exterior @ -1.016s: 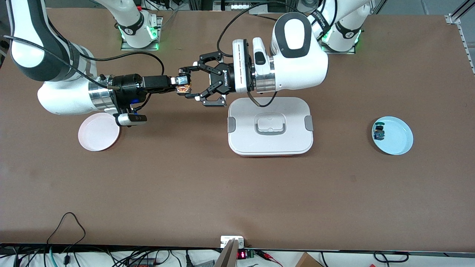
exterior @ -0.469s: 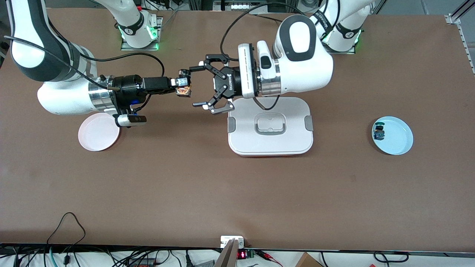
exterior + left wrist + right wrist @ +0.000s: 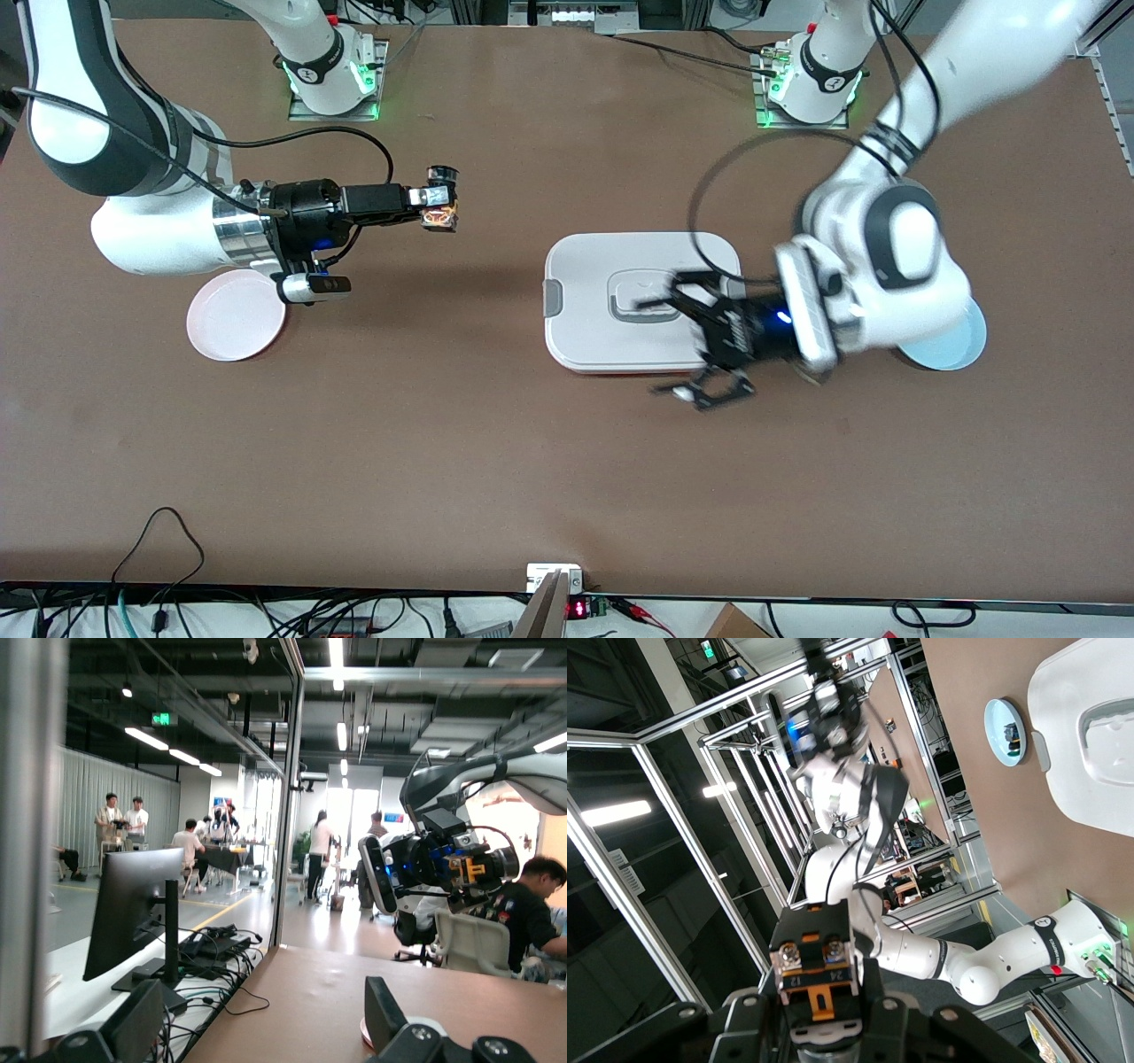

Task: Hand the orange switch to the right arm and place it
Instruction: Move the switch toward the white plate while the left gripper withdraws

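The right gripper (image 3: 438, 206) is clamped shut on the orange switch (image 3: 439, 214), holding it up over bare table toward the right arm's end of the white lidded container (image 3: 642, 301). In the right wrist view the switch (image 3: 816, 981) sits between the fingers (image 3: 726, 1025) with two screw terminals facing the camera; small digits are printed under them, seemingly "12" and "14", though they are too small to be sure. The right arm (image 3: 159, 221) reaches out level from its base, and its wrist hangs over the edge of a pink plate (image 3: 232, 321), which lies toward the right arm's end of the container.

The left gripper (image 3: 691, 350) has its jaws spread wide and holds nothing; it hangs over the container's corner nearest the front camera at the left arm's end. Its lettering is blurred and unreadable. A light blue plate (image 3: 966, 347) shows partly under the left arm's wrist, toward the left arm's end of the container.
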Controlling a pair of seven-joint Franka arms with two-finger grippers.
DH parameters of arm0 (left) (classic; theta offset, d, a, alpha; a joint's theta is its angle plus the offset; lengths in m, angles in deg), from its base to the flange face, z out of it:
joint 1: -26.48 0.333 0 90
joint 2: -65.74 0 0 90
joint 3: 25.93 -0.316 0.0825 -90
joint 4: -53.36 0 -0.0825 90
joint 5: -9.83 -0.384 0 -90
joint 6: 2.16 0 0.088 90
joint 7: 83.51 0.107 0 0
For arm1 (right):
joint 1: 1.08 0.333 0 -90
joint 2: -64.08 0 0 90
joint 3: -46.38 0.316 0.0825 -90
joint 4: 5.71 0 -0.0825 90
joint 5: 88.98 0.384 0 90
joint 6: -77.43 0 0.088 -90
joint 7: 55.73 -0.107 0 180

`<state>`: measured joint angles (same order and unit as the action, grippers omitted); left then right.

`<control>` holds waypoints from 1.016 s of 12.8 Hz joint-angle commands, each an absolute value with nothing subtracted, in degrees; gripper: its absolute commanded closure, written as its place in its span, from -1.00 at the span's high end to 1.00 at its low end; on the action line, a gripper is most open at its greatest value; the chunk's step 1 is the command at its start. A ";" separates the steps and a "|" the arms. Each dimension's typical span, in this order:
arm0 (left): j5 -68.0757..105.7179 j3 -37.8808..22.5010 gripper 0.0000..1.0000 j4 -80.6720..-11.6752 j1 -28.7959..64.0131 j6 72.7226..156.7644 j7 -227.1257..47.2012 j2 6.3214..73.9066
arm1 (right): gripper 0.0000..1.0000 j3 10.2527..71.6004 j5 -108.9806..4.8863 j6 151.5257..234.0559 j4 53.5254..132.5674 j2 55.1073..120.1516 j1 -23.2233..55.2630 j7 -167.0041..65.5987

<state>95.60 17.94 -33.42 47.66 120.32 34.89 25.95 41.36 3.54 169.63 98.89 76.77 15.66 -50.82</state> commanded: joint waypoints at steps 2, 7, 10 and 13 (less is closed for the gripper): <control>94.39 8.04 1.00 -25.06 48.55 102.13 37.08 18.20 | -1.00 41.02 -6.93 168.14 99.32 76.47 12.64 -49.41; 78.53 -5.59 1.00 -14.44 53.11 96.65 35.94 16.87 | -1.00 41.01 -25.40 167.96 98.88 75.59 11.40 -45.99; 69.00 -13.42 1.00 -7.47 54.86 90.06 22.45 17.31 | -1.00 41.01 -41.73 167.96 98.96 75.50 10.26 -41.26; 58.29 -19.67 1.00 -0.01 54.96 90.65 18.62 17.57 | -1.00 40.93 -61.58 168.66 99.05 75.50 8.86 -29.40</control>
